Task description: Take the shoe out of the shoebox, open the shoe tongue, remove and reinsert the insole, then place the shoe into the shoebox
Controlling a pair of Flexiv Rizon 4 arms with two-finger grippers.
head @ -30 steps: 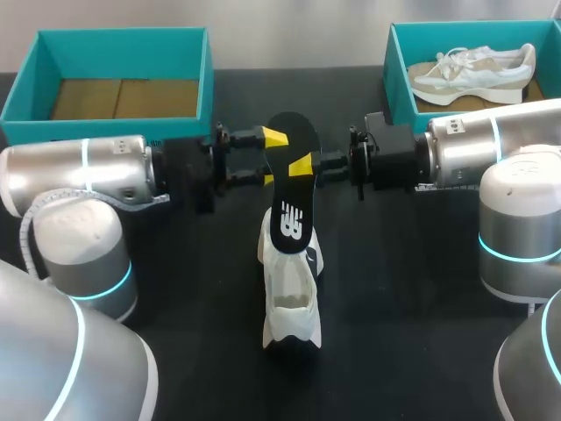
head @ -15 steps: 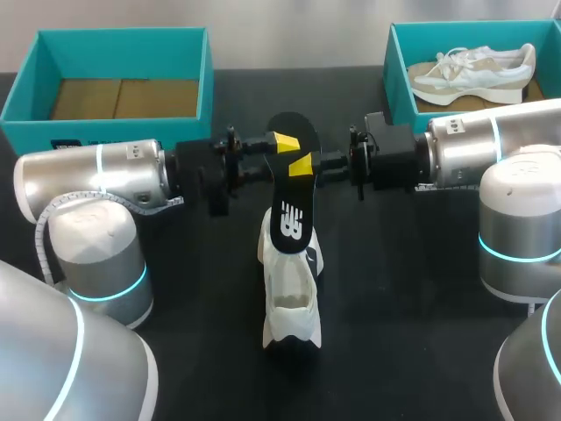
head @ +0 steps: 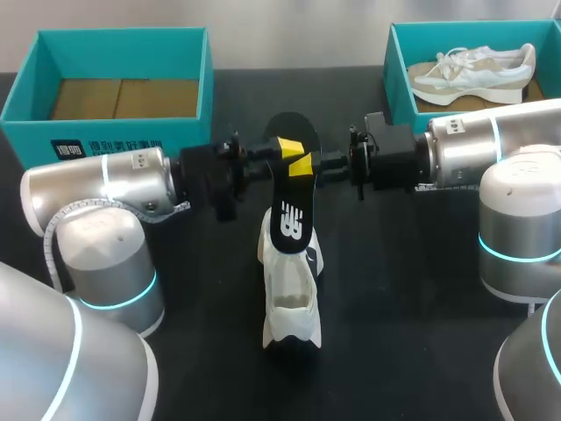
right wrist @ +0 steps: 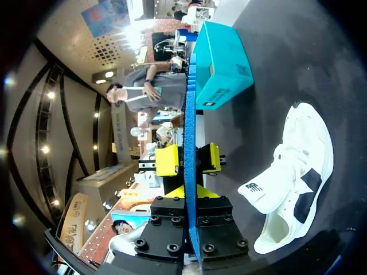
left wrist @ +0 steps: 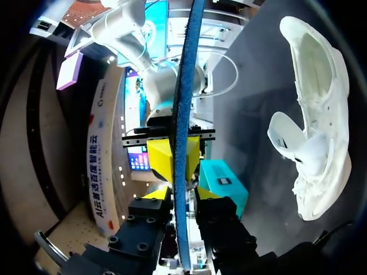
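Two hands, one insole, held by the right one above the desk (head: pixel 403 289).

1. Insole (head: pixel 292 210): black top face with a white mark and a blue edge. It stands on end, out of the shoe, and its lower end overlaps the far end of the shoe in the head view. Contact there cannot be told.
2. Left hand (head: pixel 280 146): reaches in from the left at the insole's upper part. Its yellow tips are closing on the insole from both faces.
3. Right hand (head: pixel 301 165): reaches in from the right, just below the left hand. It is pressed tight on the same insole, whose edge runs between its fingers in the right wrist view.
4. Shoe (head: pixel 291 303): white with dark patches. It lies on the desk below the hands, mouth open upward.
5. Left shoebox (head: pixel 209 83): teal, at the far left, with a brown floor showing.
6. Right shoebox (head: pixel 392 61): teal, at the far right, holding a second shoe (head: pixel 473 70), pale, on its side.
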